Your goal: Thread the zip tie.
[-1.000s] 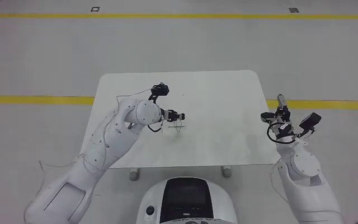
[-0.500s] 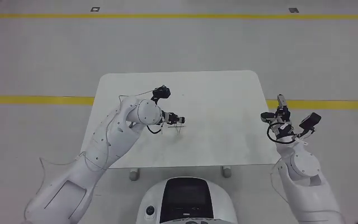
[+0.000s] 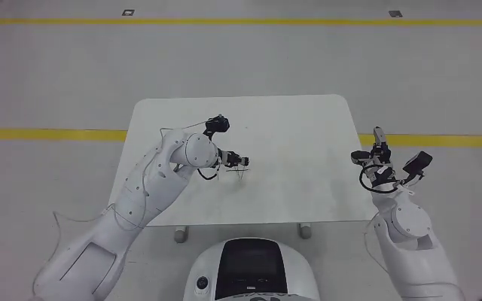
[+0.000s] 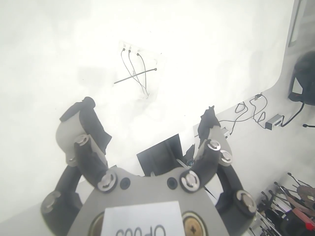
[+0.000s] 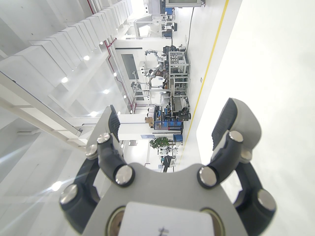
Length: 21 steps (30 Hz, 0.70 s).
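Zip tie (image 4: 135,76) lies across three thinner ties (image 4: 129,58), well in from every table (image 3: 301,135) edge. My left gripper (image 4: 149,106) hovers near, fingers apart; my right gripper (image 5: 171,106), also spread, sits beyond the right edge. What holds the thinner ties I cannot make out.

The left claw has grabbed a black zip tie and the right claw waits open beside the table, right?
Not quite. The left gripper is open and empty; the zip ties lie on the table beyond it, as the left wrist view shows. The right gripper does wait open beside the table.
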Available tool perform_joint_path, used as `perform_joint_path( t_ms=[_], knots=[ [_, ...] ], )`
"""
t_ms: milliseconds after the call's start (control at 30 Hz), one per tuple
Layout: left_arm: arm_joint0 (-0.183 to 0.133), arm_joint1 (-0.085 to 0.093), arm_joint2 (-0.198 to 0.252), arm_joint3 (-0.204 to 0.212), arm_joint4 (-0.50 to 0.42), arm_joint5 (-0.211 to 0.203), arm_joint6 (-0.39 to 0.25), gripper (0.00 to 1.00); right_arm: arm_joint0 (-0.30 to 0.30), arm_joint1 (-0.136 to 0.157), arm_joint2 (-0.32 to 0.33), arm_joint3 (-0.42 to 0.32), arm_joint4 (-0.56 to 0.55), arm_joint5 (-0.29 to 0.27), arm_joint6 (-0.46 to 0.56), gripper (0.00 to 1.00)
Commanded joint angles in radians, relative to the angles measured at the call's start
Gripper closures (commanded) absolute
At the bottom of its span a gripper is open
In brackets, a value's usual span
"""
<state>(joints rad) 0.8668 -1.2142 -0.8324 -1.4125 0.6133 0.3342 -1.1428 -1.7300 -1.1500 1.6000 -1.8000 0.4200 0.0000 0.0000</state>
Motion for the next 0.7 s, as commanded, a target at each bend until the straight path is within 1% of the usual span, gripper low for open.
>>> perform_joint_path(
  t_ms=[0, 33, 67, 100, 133, 167, 200, 233, 500, 567, 600, 633, 667],
  knots=[
    [-0.054, -0.004, 0.031, 0.016, 0.039, 0.000, -0.089, 0.00, 0.000, 0.000, 0.000, 0.000, 0.000, 0.000, 0.000, 0.00],
    [-0.074, -0.009, 0.045, 0.032, 0.047, 0.006, -0.116, 0.00, 0.000, 0.000, 0.000, 0.000, 0.000, 0.000, 0.000, 0.00],
    [-0.101, -0.016, 0.063, 0.067, 0.056, 0.006, -0.152, 0.00, 0.000, 0.000, 0.000, 0.000, 0.000, 0.000, 0.000, 0.00],
    [-0.119, -0.025, 0.076, 0.081, 0.051, 0.006, -0.171, 0.00, 0.000, 0.000, 0.000, 0.000, 0.000, 0.000, 0.000, 0.00],
    [-0.134, -0.033, 0.081, 0.106, 0.022, 0.006, -0.192, 0.00, 0.000, 0.000, 0.000, 0.000, 0.000, 0.000, 0.000, 0.00],
    [-0.151, -0.042, 0.085, 0.140, 0.006, 0.006, -0.211, 0.00, 0.000, 0.000, 0.000, 0.000, 0.000, 0.000, 0.000, 0.00],
    [-0.172, -0.055, 0.106, 0.147, 0.027, 0.006, -0.197, 0.00, 0.000, 0.000, 0.000, 0.000, 0.000, 0.000, 0.000, 0.00],
    [-0.176, -0.060, 0.109, 0.148, 0.041, 0.006, -0.163, 0.00, 0.000, 0.000, 0.000, 0.000, 0.000, 0.000, 0.000, 0.00],
    [-0.176, -0.060, 0.109, 0.148, 0.041, 0.006, -0.163, 0.00, 0.000, 0.000, 0.000, 0.000, 0.000, 0.000, 0.000, 0.00],
    [-0.170, -0.064, 0.135, 0.133, 0.055, 0.006, -0.188, 0.00, 0.000, 0.000, 0.000, 0.000, 0.000, 0.000, 0.000, 0.00],
    [-0.174, -0.068, 0.144, 0.131, 0.065, 0.006, -0.197, 0.00, 0.000, 0.000, 0.000, 0.000, 0.000, 0.000, 0.000, 0.00],
    [-0.175, -0.072, 0.149, 0.140, 0.064, 0.006, -0.216, 0.00, 0.000, 0.000, 0.000, 0.000, 0.000, 0.000, 0.000, 0.00],
    [-0.184, -0.079, 0.157, 0.158, 0.073, 0.006, -0.247, 0.00, 0.000, 0.000, 0.000, 0.000, 0.000, 0.000, 0.000, 0.00]
  ],
)
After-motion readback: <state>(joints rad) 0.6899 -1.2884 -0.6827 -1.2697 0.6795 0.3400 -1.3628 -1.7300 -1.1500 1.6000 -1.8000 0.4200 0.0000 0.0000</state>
